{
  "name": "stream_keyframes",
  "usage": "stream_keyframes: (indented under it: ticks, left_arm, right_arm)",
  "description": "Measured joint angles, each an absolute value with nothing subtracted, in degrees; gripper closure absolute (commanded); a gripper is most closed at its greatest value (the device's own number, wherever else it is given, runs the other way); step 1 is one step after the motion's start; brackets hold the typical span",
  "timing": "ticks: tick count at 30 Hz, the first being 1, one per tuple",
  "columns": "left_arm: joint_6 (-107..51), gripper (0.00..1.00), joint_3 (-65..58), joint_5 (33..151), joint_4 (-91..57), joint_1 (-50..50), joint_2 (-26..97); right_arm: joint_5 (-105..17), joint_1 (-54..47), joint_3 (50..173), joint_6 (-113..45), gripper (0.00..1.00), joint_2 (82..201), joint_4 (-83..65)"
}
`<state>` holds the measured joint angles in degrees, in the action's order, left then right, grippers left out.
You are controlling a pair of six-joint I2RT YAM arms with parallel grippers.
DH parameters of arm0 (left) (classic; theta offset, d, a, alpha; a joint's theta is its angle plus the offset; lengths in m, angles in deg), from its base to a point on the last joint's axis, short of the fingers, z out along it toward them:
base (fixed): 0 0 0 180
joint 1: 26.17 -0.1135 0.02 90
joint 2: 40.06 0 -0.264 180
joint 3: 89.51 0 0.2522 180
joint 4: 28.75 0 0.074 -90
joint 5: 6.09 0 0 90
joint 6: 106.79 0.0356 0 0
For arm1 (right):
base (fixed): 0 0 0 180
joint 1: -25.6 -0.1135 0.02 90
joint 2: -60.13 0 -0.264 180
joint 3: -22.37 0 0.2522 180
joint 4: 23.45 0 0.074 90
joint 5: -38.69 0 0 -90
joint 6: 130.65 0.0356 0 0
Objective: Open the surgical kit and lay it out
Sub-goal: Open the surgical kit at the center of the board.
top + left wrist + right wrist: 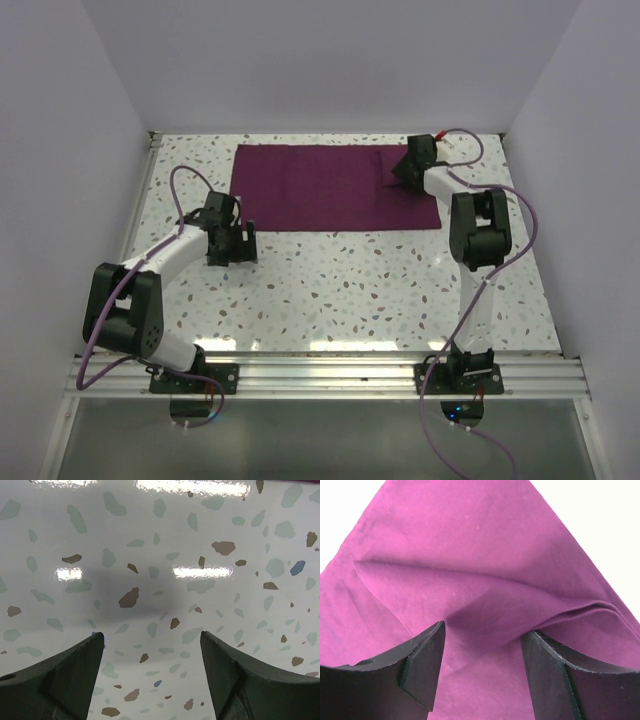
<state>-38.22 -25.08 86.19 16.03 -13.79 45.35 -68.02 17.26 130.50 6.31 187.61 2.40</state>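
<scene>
The surgical kit shows as a dark purple cloth wrap [320,185] lying flat along the back of the table, with a folded flap at its right end. My right gripper [403,172] is low over that right end. In the right wrist view the right gripper [482,630] is open, its fingers on either side of a raised fold [485,595] of the cloth [470,530]. My left gripper [232,248] hovers just in front of the cloth's near left corner. In the left wrist view the left gripper [152,637] is open, and only bare speckled table [160,555] lies under it.
The speckled terrazzo table [350,290] is closed in by white walls on the left, back and right. A metal rail [330,375] carrying both arm bases runs along the near edge. Purple cables [185,185] loop off each arm.
</scene>
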Motion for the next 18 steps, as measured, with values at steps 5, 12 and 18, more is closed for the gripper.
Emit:
stream_keyframes:
  ticks: [5, 12, 18]
  left_arm:
    - [-38.22, 0.18, -25.08, 86.21, 16.03, -13.79, 45.45]
    - [-38.22, 0.18, -25.08, 86.19, 16.01, -13.79, 45.54]
    - [-38.22, 0.18, -25.08, 86.13, 16.03, -13.79, 45.54]
  right_arm:
    - [-67.78, 17.26, 133.91, 7.21, 0.36, 189.6, 2.75]
    - [-66.84, 17.24, 139.39, 8.41, 0.62, 193.66, 2.78]
    - [-66.31, 17.24, 140.42, 9.06, 1.0, 195.1, 2.78]
